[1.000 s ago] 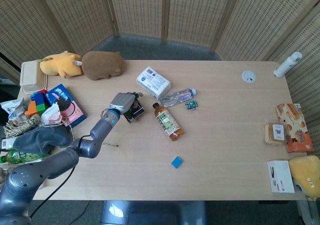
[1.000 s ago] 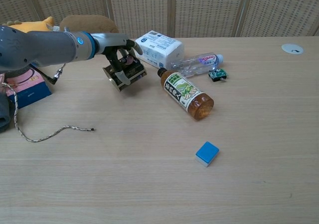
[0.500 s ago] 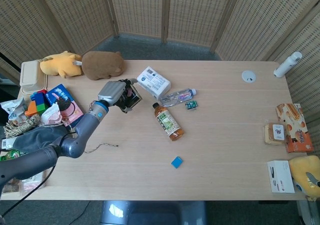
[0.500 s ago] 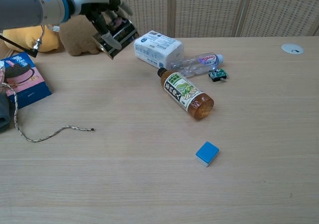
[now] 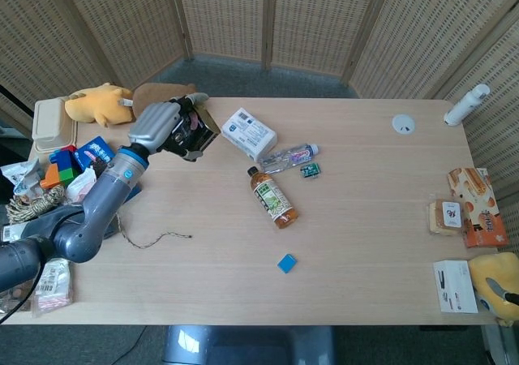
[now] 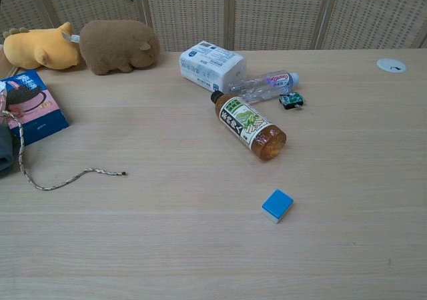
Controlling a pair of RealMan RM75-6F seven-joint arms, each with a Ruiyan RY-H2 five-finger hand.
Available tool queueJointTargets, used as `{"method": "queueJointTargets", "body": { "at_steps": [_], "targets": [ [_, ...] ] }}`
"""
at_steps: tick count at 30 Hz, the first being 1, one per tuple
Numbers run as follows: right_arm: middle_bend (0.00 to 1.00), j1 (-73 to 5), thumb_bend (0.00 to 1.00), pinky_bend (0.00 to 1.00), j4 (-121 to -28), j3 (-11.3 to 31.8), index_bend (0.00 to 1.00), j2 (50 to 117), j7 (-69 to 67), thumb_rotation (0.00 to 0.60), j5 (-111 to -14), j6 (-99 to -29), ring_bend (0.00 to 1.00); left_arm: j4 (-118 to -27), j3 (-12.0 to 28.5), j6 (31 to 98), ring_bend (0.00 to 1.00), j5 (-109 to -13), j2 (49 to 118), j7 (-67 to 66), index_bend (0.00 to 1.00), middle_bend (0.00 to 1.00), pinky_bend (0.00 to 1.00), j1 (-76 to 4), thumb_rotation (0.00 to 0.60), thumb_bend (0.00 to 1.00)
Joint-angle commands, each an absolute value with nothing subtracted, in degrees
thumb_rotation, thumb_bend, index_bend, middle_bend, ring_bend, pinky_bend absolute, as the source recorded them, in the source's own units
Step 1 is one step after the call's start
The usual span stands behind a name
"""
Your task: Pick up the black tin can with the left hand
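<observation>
Your left hand (image 5: 156,127) grips the can (image 5: 193,135) clear above the table (image 5: 357,219), so the pickup looks done; your right hand is out of view.

tea bottle (image 6: 251,127) | white pack (image 6: 212,65) | labels too small, unreadable

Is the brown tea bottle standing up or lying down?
Lying down. The tea bottle rests on its side on the table, its black cap toward the white pack.
</observation>
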State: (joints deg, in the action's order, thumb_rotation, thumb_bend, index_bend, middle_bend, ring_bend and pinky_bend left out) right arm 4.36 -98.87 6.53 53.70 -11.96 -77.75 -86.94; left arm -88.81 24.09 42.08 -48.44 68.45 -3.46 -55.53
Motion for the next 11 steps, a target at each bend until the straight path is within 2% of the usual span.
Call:
{"method": "queueJointTargets", "body": {
  "at_steps": [1,11],
  "targets": [
    [0.00,4.2,0.01,0.00,-98.6,6.5,0.00,54.0,-12.3,0.600,-78.1,-86.8,0.00,-91.0,24.9,43.1,0.68,-47.7,66.3,-2.4,0.15,0.35,0.36,-54.9,0.600,0.00],
    [0.00,3.3,0.02,0.00,-97.9,6.3,0.00,55.0,-12.7,0.600,-78.7,-86.0,0.00,-94.6,25.0,44.7,0.68,-47.4,62.8,-0.3,0.15,0.34,0.36,-53.6,0.600,0.00]
  ]
}}
